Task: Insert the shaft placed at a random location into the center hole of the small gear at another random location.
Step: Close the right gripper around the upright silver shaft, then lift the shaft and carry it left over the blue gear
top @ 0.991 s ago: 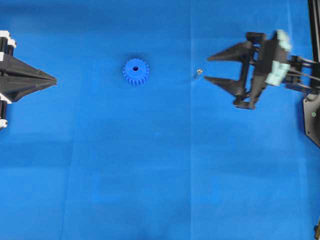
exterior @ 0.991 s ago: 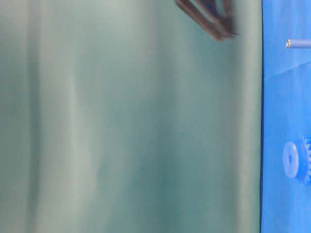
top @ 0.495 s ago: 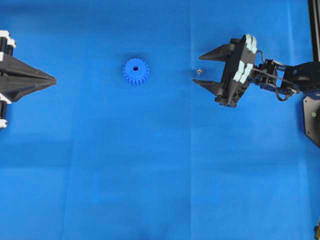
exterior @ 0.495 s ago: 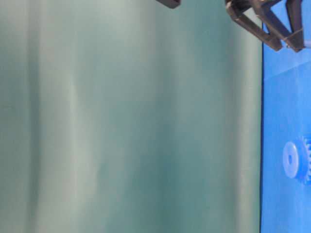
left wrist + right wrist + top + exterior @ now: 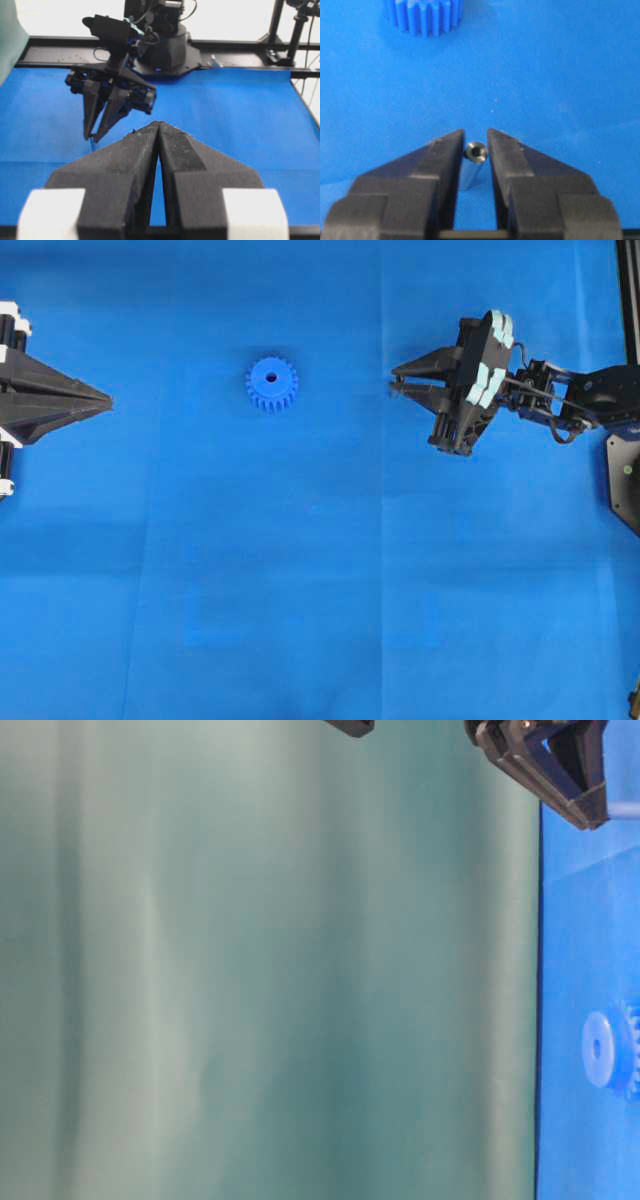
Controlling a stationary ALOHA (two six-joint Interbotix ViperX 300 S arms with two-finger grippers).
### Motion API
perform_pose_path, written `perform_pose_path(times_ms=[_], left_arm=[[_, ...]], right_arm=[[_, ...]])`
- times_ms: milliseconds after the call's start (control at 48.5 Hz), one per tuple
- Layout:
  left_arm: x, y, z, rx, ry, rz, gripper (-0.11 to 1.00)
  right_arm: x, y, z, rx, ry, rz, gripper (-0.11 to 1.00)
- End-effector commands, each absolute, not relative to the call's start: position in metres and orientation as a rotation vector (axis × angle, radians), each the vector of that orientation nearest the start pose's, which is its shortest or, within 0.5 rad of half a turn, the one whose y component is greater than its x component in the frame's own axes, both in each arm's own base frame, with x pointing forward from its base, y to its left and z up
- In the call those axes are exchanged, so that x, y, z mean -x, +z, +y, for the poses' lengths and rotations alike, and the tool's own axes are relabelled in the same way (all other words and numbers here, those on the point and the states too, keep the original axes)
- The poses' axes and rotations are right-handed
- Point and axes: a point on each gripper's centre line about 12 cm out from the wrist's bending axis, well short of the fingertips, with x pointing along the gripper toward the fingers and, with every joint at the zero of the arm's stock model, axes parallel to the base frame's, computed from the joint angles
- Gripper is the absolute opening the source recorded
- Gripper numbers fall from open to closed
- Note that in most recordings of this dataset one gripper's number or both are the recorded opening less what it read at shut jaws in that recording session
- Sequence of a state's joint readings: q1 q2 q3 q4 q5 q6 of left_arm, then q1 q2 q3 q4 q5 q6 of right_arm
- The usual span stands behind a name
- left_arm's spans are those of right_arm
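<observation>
The small gear (image 5: 271, 384) lies flat on the blue cloth, left of centre, with its center hole (image 5: 271, 376) facing up. It also shows at the cloth's edge (image 5: 610, 1048) and at the top of the right wrist view (image 5: 422, 17). The shaft (image 5: 475, 151), a short silver pin with a dimpled end, stands between the fingers of my right gripper (image 5: 475, 132). That gripper (image 5: 393, 381) is shut on it, to the right of the gear. My left gripper (image 5: 108, 400) rests shut and empty at the far left (image 5: 158, 123).
A blue cloth (image 5: 300, 570) covers the table. A black frame rail (image 5: 628, 300) and the right arm's base (image 5: 625, 475) stand at the right edge. A green backdrop (image 5: 250, 960) fills the table-level view.
My right gripper moved left around the shaft and its jaws came together on it. The gear and the left gripper have not moved.
</observation>
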State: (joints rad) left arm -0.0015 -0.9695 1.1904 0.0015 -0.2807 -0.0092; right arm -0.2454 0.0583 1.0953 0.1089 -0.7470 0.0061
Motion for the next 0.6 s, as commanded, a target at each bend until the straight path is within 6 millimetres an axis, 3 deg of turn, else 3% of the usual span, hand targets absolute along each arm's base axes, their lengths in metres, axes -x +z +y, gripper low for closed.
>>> perform_pose_path(times_ms=[0,330,578], left_arm=[[-0.198,0.291,-0.001,0.009,-0.004,-0.072,0.0],[-0.198,0.292,-0.001,0.012,-0.004,-0.074,0.0],[-0.198,0.292,-0.001,0.012,-0.004,-0.072,0.0]], right_arm=[[-0.299,0.108,-0.082,-0.116,-0.326,0.372,0.05],[-0.302,0.112,-0.082,-0.116,-0.322,0.361,0.03],[-0.301,0.142,-0.081,-0.122,-0.317,0.325,0.03]])
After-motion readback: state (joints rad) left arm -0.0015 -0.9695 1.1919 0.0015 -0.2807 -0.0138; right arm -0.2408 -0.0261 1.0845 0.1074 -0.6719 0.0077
